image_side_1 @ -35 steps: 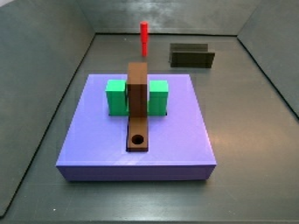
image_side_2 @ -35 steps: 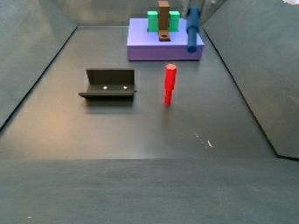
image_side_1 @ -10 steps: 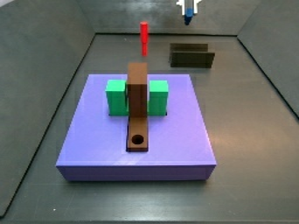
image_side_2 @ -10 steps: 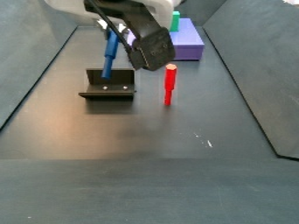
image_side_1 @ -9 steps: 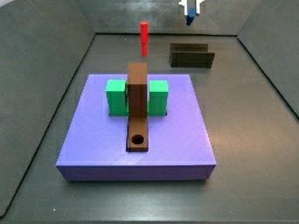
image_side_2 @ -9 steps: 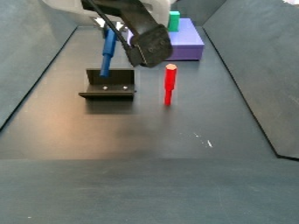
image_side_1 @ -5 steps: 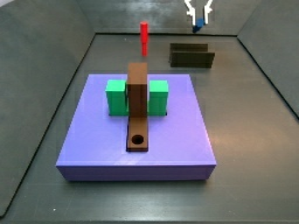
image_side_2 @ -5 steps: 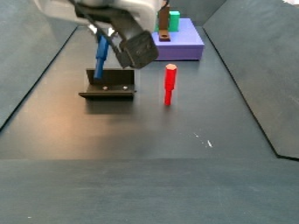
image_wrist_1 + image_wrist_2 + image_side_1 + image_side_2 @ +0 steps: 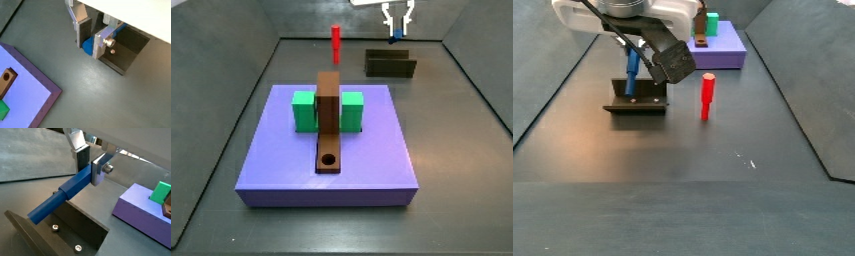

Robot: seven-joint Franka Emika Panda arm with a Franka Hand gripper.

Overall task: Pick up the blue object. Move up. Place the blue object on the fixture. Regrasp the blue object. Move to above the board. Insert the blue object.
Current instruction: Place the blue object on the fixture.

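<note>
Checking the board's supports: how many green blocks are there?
2. One green block sits on each side of the board, the other opposite; gripper hangs above the fixture.

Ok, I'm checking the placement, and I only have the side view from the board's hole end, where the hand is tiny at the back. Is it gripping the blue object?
Observer: Yes. In a wrist view the hand is shut on the blue object, clamping it near its upper end.
Operator: Is it over the fixture?
Observer: In a side view its lower end overlaps the fixture. I cannot tell whether it touches.
Operator: Is it upright?
Observer: No. In that side view it leans.
</note>
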